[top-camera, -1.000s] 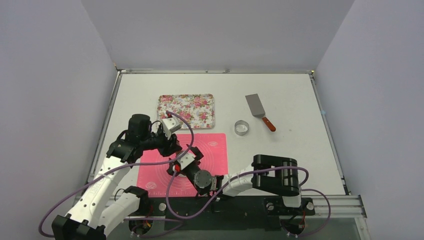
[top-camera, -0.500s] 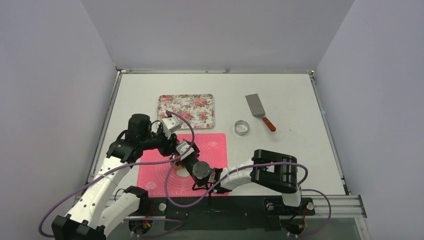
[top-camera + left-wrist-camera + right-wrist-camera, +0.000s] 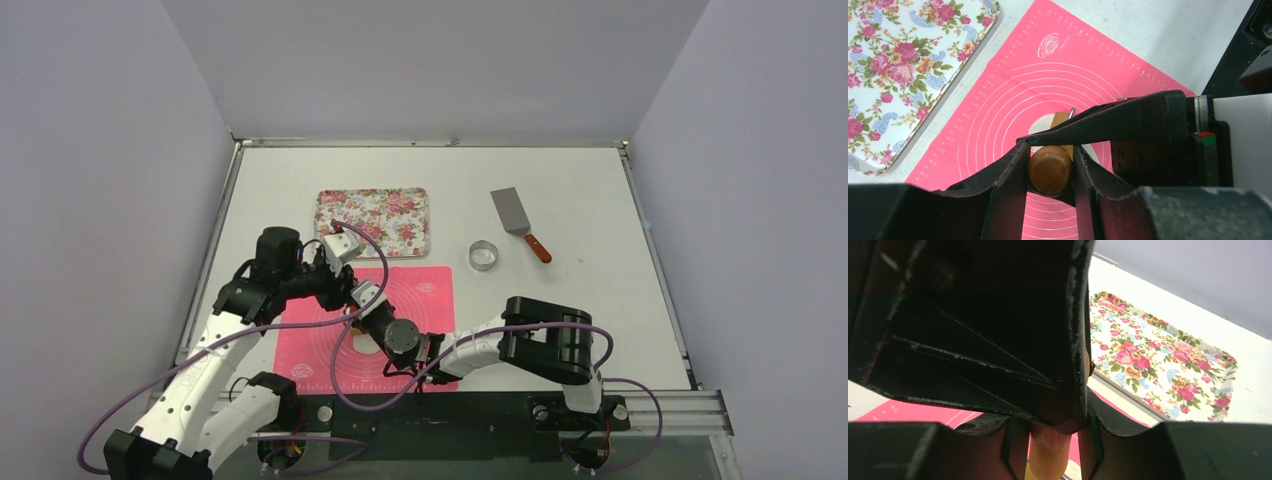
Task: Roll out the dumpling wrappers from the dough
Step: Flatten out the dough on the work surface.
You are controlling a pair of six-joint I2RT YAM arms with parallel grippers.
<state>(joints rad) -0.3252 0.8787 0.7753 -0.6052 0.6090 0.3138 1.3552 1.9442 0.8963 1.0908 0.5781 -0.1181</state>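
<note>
The logo [image 3: 1048, 45] on the pink mat [image 3: 1058, 80] is too small to read. The left gripper [image 3: 1050, 150] clamps the rolling pin [image 3: 1049, 171] over 1 dumpling wrapper [image 3: 1039, 126] mid-mat; the right gripper [image 3: 1048, 437] apparently pinches it too.

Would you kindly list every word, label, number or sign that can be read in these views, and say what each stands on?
No text reads clearly.
Pink mat: round white logo with a line of print beside it, too small to read.
Mat edges: ruler ticks, no legible numbers.
Floral tray: pattern only, no writing.
</note>
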